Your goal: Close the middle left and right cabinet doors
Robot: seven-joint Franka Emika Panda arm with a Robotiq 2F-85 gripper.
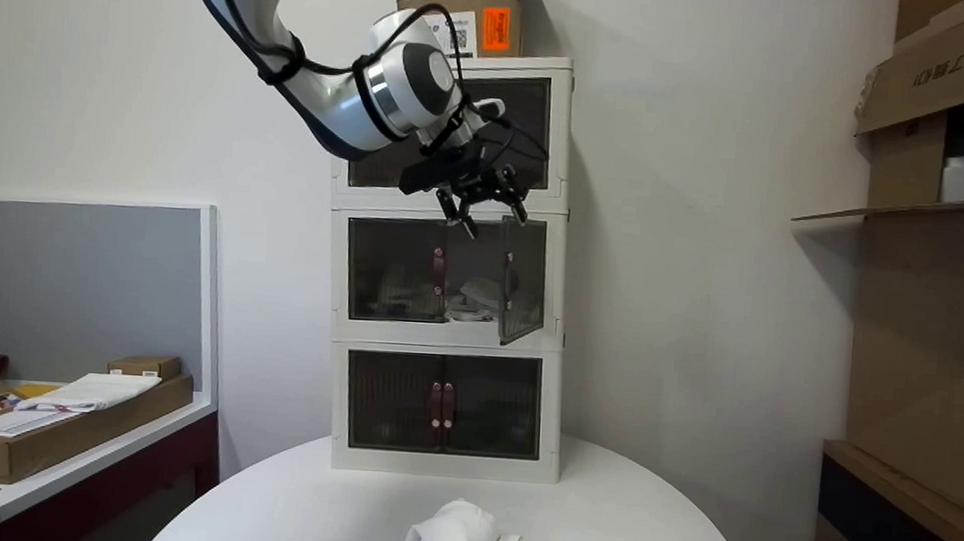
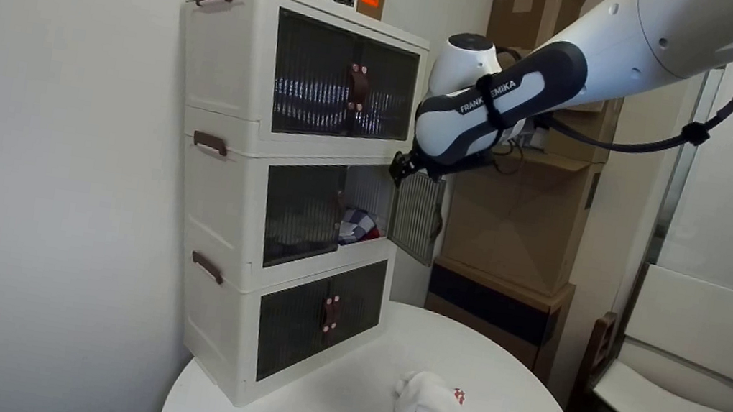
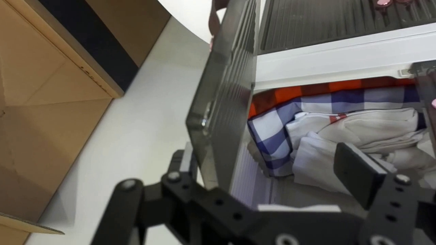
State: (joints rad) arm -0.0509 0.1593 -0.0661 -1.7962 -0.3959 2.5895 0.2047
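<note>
The white cabinet's middle left door, a dark ribbed panel with a brown strap handle, looks shut; it also shows in an exterior view. The middle right door stands swung outward in both exterior views. In the wrist view the right door runs up from between my fingers, nearer the left one. My gripper is open at the door's top edge, also in an exterior view. In the wrist view my gripper has one finger outside the door, the other over the compartment. Contact is unclear.
Folded cloths lie inside the middle compartment. The top doors and bottom doors are shut. A white towel lies on the round table. Cardboard boxes stand beyond the open door.
</note>
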